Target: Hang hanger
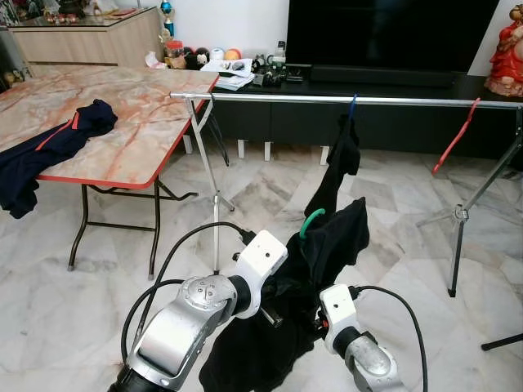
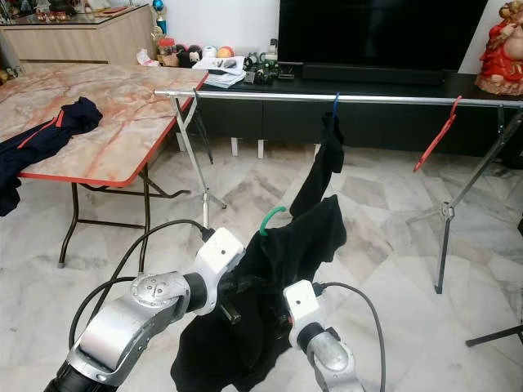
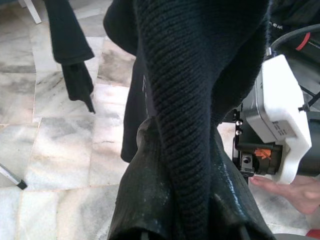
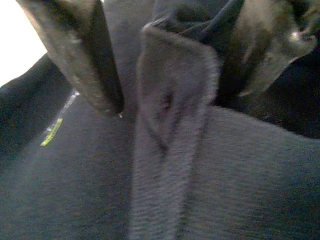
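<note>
**Black garment pinched in my left jaws, below the rail**

My left gripper (image 3: 190, 200) has its jaws pressed on a fold of the black knit garment (image 1: 327, 245); my right gripper (image 4: 165, 75) is open around another part of the cloth. The green hanger (image 1: 310, 219) hook pokes out of the cloth just above them. Beyond, the metal rail (image 1: 343, 100) carries a dark garment on a blue hanger (image 1: 352, 104) and a red hanger (image 1: 456, 135).

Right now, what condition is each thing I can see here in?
Black garment: on a green hanger, held up by the left arm, not yet on the rail.
Left gripper: jaws shut on the garment.
Right gripper: jaws open, with the cloth loose between them.
Rail: standing, level.
Second black garment: hanging from the rail on a blue hanger.
Red hanger: hanging on the rail, bare.
Dark clothing: draped over the table edge.
Television: off.
</note>
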`<state>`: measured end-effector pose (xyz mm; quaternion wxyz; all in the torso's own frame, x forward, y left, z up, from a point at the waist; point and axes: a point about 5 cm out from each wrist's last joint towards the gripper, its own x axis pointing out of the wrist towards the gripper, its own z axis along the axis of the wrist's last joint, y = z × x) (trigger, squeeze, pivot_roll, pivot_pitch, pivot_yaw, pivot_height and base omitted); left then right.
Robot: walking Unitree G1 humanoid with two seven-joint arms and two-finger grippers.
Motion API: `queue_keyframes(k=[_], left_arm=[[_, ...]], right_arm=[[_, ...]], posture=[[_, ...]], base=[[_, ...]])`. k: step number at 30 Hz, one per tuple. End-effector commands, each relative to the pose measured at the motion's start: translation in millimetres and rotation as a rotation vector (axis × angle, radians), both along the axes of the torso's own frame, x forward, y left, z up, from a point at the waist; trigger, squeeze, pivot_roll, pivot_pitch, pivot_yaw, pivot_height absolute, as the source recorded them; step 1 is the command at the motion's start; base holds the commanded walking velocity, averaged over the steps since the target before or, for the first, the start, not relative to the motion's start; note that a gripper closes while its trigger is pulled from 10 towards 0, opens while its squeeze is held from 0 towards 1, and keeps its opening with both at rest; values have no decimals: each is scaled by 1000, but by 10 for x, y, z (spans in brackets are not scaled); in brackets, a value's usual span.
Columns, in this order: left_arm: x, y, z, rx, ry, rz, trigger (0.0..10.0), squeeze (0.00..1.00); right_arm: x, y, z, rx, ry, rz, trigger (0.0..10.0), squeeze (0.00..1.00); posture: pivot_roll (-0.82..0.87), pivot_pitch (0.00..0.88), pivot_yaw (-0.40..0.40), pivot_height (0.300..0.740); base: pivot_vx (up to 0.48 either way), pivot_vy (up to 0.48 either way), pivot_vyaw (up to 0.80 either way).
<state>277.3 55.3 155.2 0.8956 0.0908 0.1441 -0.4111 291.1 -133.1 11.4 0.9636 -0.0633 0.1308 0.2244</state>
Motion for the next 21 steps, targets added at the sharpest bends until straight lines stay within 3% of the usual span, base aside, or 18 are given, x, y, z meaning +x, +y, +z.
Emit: queue_keyframes(k=[1, 21], left_arm=[[-17, -51, 149, -36, -52, -33, 10000, 0], [-35, -53, 117, -28, -43, -40, 10000, 0]], right_arm=[[38, -14, 29, 3, -8, -22, 0, 0], [98, -74, 88, -1, -38, -85, 0, 0]], posture=[[190, 10, -1, 740], [189, 8, -2, 740]], base=[[0, 0, 0], [0, 0, 0]])
